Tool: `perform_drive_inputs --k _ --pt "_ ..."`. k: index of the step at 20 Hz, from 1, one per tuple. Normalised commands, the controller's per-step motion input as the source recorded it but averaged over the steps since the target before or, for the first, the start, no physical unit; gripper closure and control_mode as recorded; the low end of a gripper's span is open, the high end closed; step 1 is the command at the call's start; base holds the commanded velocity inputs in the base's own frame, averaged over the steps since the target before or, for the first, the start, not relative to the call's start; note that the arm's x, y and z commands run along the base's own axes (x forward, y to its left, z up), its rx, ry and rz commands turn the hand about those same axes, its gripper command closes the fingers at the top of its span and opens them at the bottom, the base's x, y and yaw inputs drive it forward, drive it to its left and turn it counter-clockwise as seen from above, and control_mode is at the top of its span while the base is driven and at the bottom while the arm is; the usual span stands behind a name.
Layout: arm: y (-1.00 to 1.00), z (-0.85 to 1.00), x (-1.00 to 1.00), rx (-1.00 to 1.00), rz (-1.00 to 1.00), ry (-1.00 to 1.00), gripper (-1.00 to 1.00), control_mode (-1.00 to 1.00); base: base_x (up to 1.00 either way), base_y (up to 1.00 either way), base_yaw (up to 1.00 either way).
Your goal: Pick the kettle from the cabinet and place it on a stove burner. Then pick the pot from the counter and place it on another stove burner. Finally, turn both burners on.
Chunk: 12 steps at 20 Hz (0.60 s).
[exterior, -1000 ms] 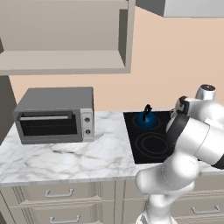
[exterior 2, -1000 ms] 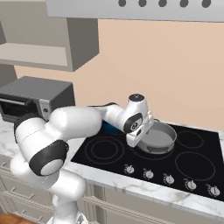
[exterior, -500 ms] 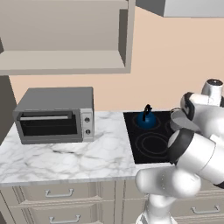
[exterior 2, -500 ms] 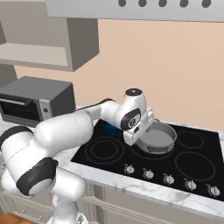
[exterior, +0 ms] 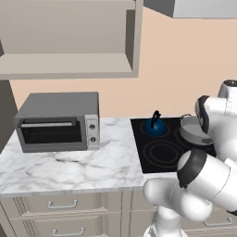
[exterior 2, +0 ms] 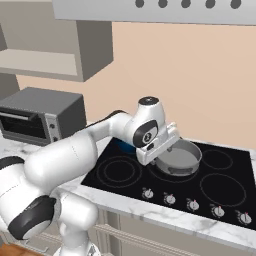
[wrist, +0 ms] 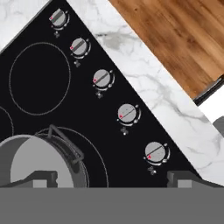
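Observation:
The small dark-blue kettle [exterior: 155, 125] stands on the back left burner of the black cooktop [exterior: 159, 157]. On a middle back burner sits the wide grey pot [exterior 2: 181, 156], with nothing in it. My gripper [exterior 2: 158, 151] hovers at the pot's left front rim, over the glass. In the hand view it [wrist: 112, 178] is open and holds nothing, with the pot [wrist: 38, 162] at its left fingertip and the row of knobs [wrist: 127, 113] running diagonally ahead. The open-fronted cabinet [exterior: 69, 65] hangs at the upper left, its shelf bare.
A boxy grey toaster oven [exterior: 58, 121] stands on the white marble counter [exterior: 69, 164] left of the stove. A range hood [exterior 2: 160, 10] hangs over the cooktop. Free burner rings [exterior 2: 119, 171] lie at the front left and right. Wood floor [wrist: 179, 35] shows past the counter edge.
The arm's elbow has swung down and toward the cameras, while the hand has stayed by the pot and turned a little. Its jaws have stayed open. Pot and kettle have not moved.

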Motion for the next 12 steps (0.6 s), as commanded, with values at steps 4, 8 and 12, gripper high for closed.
perform_drive_inputs --k 4,8,12 --pt "0.0 0.15 -0.3 0.0 -0.19 0.0 -1.0 -1.0 0.0 0.0 0.0" --pt "0.0 0.1 -0.29 0.0 -0.21 0.0 -1.0 -1.0 0.0 0.0 0.0" --pt "0.0 0.05 -0.27 0.0 -0.22 0.0 -1.0 -1.0 0.0 0.0 0.0"
